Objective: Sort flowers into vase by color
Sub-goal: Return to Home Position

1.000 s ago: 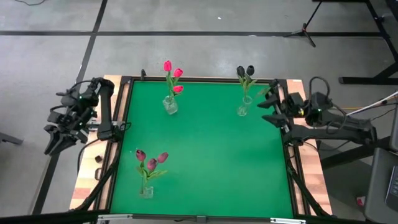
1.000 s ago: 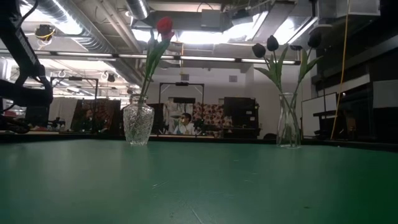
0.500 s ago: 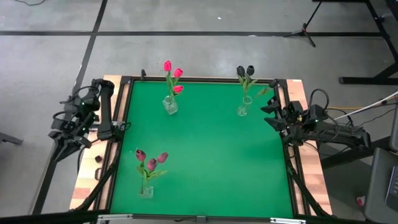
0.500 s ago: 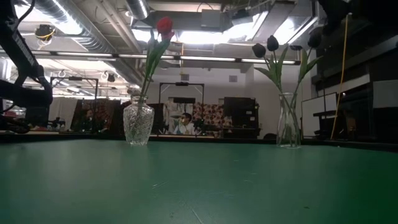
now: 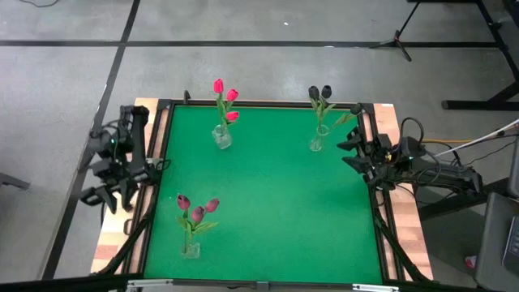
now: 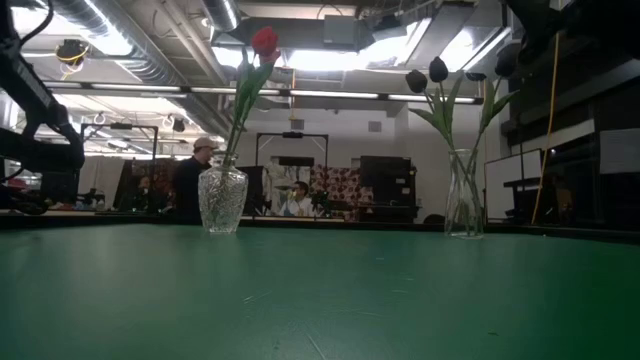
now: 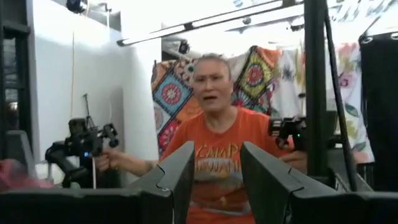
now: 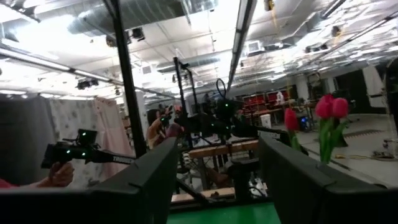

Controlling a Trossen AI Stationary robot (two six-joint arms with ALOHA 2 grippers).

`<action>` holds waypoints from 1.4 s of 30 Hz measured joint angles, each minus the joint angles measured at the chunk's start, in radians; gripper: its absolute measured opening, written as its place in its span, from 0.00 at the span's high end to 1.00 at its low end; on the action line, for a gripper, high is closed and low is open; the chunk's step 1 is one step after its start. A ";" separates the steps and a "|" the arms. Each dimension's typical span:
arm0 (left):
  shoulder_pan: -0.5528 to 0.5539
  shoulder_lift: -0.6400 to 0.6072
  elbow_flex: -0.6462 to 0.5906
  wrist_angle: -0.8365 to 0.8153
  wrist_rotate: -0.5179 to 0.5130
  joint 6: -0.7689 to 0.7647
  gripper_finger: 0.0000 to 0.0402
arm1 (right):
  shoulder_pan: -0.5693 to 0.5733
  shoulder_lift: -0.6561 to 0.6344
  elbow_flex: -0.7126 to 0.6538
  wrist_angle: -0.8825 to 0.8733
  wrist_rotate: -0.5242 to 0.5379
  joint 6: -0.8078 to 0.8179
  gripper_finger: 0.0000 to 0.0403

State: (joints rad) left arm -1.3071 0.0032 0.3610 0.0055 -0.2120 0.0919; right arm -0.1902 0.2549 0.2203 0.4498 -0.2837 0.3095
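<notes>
Three glass vases stand on the green table [image 5: 268,195]. The far-left vase [image 5: 221,138] holds bright pink-red flowers [image 5: 225,97]. The far-right vase [image 5: 318,142] holds near-black flowers [image 5: 320,94]. The near-left vase [image 5: 190,248] holds maroon-pink flowers [image 5: 196,209]. My left gripper [image 5: 101,196] hangs outside the table's left edge, open and empty [image 7: 214,180]. My right gripper [image 5: 350,151] stays at the right edge beside the black-flower vase, open and empty [image 8: 217,180]. Pink-red heads [image 8: 329,107] show far off in the right wrist view.
A wooden frame [image 5: 154,178] and cables border the green table. In the low view the pink-red vase [image 6: 222,200] and the black-flower vase [image 6: 463,195] stand at the far side. A person in an orange shirt [image 7: 217,162] is beyond the left gripper.
My left gripper has swung round toward the table's near edge and closer to the left frame, sinking a little. My right arm has lowered, its gripper staying at the right edge. Both grippers stay open. A person has walked in behind the pink-red vase in the low view.
</notes>
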 joint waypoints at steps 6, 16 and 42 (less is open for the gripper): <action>0.000 0.000 -0.119 0.203 0.112 0.028 0.69 | 0.000 -0.003 0.000 -0.049 0.004 -0.007 0.45; 0.000 0.000 -0.295 0.449 0.105 -0.005 0.69 | 0.000 -0.002 -0.169 0.198 -0.042 0.012 0.45; 0.020 0.000 -0.354 0.668 -0.240 0.003 0.69 | 0.000 -0.027 -0.204 0.249 -0.076 0.026 0.45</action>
State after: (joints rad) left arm -1.2873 0.0032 0.0071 0.6738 -0.4519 0.0952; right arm -0.1898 0.2283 0.0166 0.6987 -0.3599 0.3359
